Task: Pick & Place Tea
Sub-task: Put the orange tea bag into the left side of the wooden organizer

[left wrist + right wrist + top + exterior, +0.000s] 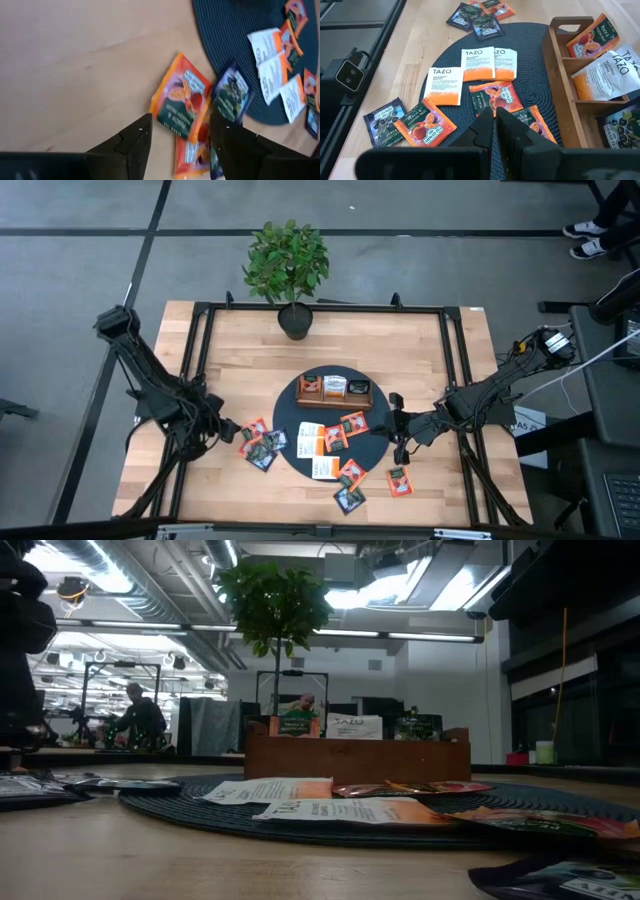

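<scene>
Small flat tea sachets lie scattered. One cluster lies on the wood left of the round dark mat. White ones and orange ones lie on the mat, and more sit near the table's front edge. The wooden tray on the mat holds an orange, a white and a dark sachet. My left gripper is open, its fingers on either side of an orange sachet next to a dark one. My right gripper is shut and hovers at the mat's right edge, facing orange sachets.
A potted plant stands at the table's far edge behind the tray. A black frame rail runs along the table's sides. Bare wood shows at the far left and far right. People and equipment are visible in the room beyond the table.
</scene>
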Tool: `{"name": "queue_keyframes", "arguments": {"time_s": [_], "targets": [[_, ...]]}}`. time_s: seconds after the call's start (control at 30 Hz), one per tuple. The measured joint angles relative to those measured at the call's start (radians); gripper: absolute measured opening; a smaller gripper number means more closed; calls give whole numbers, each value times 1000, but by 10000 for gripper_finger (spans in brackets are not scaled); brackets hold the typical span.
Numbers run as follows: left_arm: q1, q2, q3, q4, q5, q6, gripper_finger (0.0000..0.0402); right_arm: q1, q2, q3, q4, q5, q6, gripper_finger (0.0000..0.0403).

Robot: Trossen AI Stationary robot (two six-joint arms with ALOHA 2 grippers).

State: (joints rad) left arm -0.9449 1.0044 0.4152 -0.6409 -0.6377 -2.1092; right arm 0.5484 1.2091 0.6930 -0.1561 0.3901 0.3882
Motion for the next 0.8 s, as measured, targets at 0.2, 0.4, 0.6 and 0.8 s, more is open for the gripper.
{"name": "queue_keyframes", "arguments": {"time_s": [0.2,0.4,0.6,0.8], "targets": [[61,54,0,49,22,2,191,0,0,0,0,0,8,26],[85,107,0,82,96,-12,190,0,0,0,-1,0,11,26],[109,179,0,143,119,-15,190,0,0,0,-1,0,12,26],[129,242,2,184,134,-16,190,0,0,0,-2,0,12,26]]}}
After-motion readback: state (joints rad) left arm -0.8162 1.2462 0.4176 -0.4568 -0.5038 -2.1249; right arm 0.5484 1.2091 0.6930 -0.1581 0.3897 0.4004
